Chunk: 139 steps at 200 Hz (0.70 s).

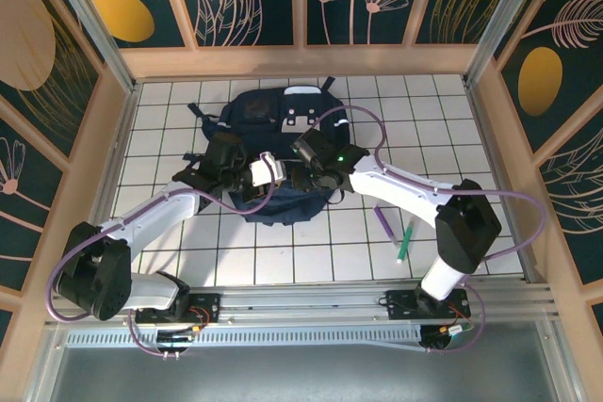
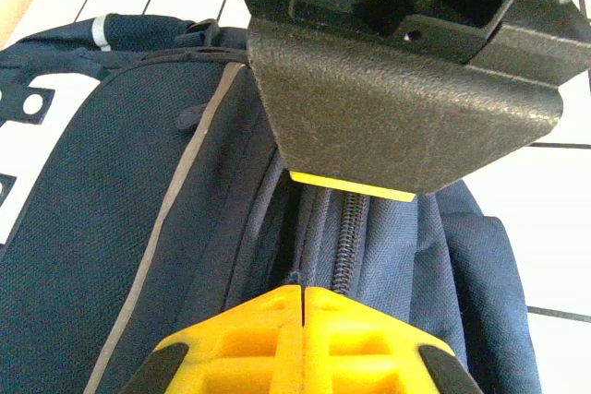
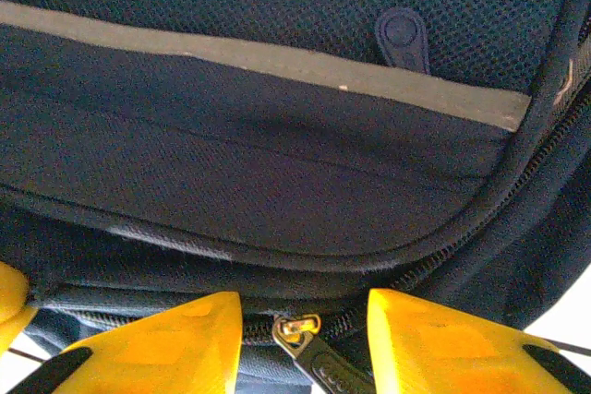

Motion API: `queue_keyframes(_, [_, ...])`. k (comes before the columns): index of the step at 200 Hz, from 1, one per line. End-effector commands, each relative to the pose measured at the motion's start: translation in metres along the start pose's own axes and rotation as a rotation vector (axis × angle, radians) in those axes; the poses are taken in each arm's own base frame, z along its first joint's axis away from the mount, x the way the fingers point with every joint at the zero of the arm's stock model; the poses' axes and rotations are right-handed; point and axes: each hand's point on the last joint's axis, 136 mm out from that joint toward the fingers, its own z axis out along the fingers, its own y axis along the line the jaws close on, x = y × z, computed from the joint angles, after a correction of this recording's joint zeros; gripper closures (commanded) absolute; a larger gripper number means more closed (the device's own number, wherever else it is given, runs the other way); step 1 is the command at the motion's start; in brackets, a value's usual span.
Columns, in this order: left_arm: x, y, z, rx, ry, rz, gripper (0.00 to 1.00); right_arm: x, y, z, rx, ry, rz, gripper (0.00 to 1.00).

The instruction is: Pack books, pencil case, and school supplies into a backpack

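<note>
So the big dark navy fabric backpack (image 1: pixel 273 115) with white-grey patches lies flat in the middle of the white tiled table (image 1: pixel 188 251), towards the far side. Both arms reach in over its near end.

The left gripper (image 2: pixel 303 320) has its yellow fingertips pressed tight together with no gap at all. They sit right on the navy cloth beside the backpack's dark zipper track (image 2: pixel 349 237). A crease in the fabric runs up to where the tips meet, but honestly I can't tell if any cloth is actually nipped in there.

The right gripper (image 3: pixel 305 325) is partway open. Its two yellow fingers (image 3: pixel 208 339) sit either side of the small black zipper pull (image 3: pixel 309 357) at the edge of the bag, with a bit of daylight on both sides, so it isn't holding anything. A light grey stripe (image 3: pixel 277 62) runs across the panel just beyond it.

The slim purple pen (image 1: pixel 385 223) and slim green pen (image 1: pixel 403 245) lie on the tiles to the right of the backpack, near each other and apart from the bag. They're just beside the right arm's forearm.
</note>
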Motion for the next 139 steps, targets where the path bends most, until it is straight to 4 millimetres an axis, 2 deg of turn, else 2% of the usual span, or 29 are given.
queue_keyframes(1, [-0.01,-0.007,-0.005,0.038,-0.046,0.054,1.0,0.011,-0.005,-0.007,-0.019,0.057,-0.052,0.58])
queue_keyframes(23, [-0.005,-0.014,-0.007,0.039,-0.048,0.056,1.0,0.02,0.011,-0.019,-0.223,0.109,-0.095,0.57])
queue_keyframes(34, [-0.007,-0.015,-0.008,0.039,-0.057,0.051,1.0,0.025,0.017,-0.023,-0.268,0.128,-0.143,0.57])
queue_keyframes(69, [-0.012,-0.013,-0.008,0.035,-0.08,0.043,1.0,0.034,0.0,-0.013,-0.178,0.155,-0.249,0.55])
queue_keyframes(107, [-0.013,-0.015,-0.008,0.043,-0.095,0.042,1.0,0.033,0.006,-0.001,-0.203,0.169,-0.297,0.56])
queue_keyframes(130, [-0.011,-0.017,-0.008,0.043,-0.087,0.046,1.0,0.031,0.006,0.005,-0.195,0.166,-0.316,0.6])
queue_keyframes(139, [-0.011,-0.018,-0.009,0.046,-0.087,0.045,1.0,0.029,0.003,0.007,-0.176,0.162,-0.323,0.66])
